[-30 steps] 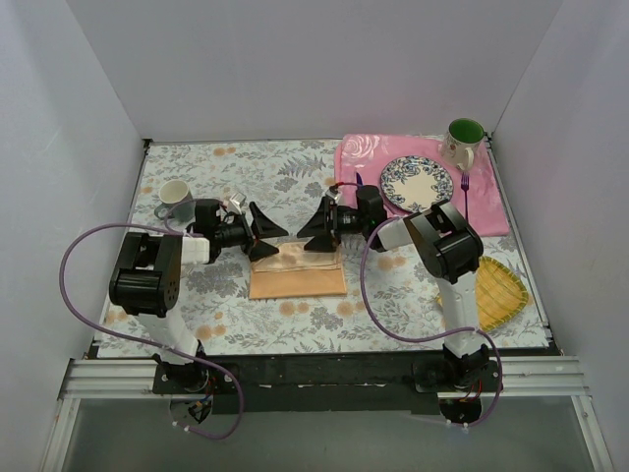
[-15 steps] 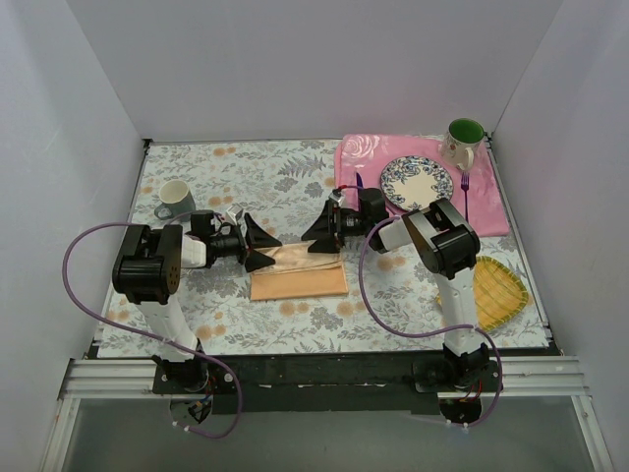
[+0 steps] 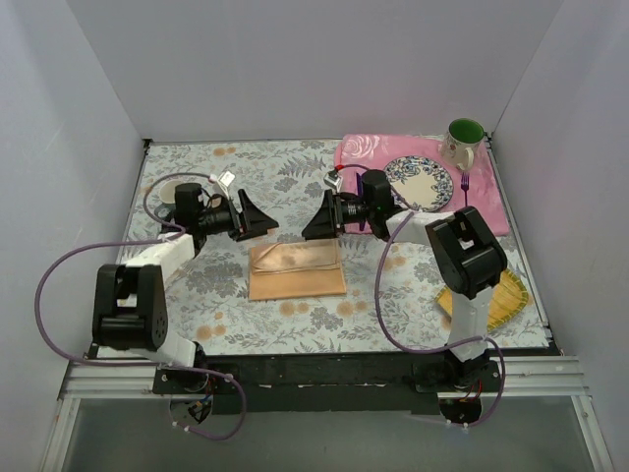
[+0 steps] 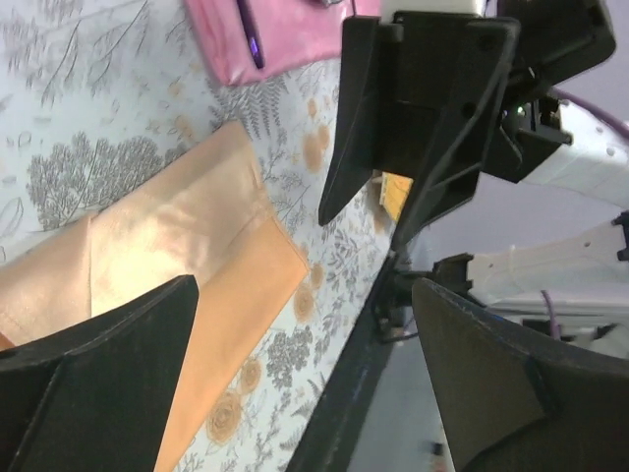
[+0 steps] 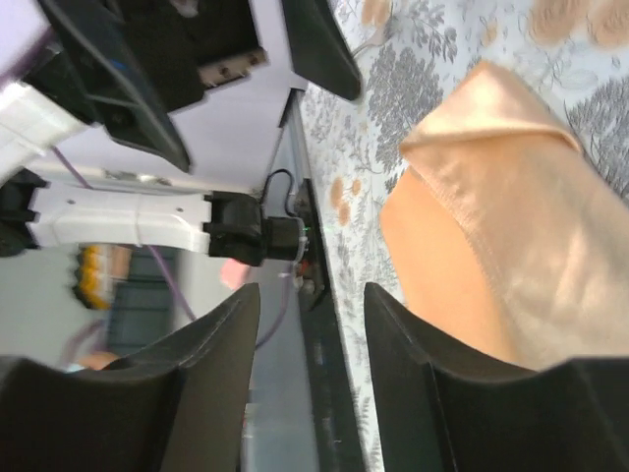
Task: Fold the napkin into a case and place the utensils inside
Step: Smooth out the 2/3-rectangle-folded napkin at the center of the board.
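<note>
The peach-orange napkin (image 3: 297, 270) lies folded into a flat rectangle in the middle of the table, an upper layer lying over its far half. It shows in the left wrist view (image 4: 187, 246) and the right wrist view (image 5: 511, 226). My left gripper (image 3: 257, 224) (image 4: 305, 305) is open and empty, just beyond the napkin's far left corner. My right gripper (image 3: 313, 224) (image 5: 313, 295) is open and empty, facing it beyond the far right corner. The dark purple knife (image 4: 248, 34) lies on the pink placemat (image 3: 486, 202). The purple fork (image 3: 465, 184) lies right of the plate (image 3: 423, 182).
A green mug (image 3: 464, 138) stands at the back right of the placemat. A grey mug (image 3: 165, 189) stands at the left, behind my left arm. A yellow woven mat (image 3: 511, 295) lies at the right, partly under my right arm. White walls enclose the table.
Both grippers have risen from the napkin's raised fold. The fold now lies flat. My left arm has risen.
</note>
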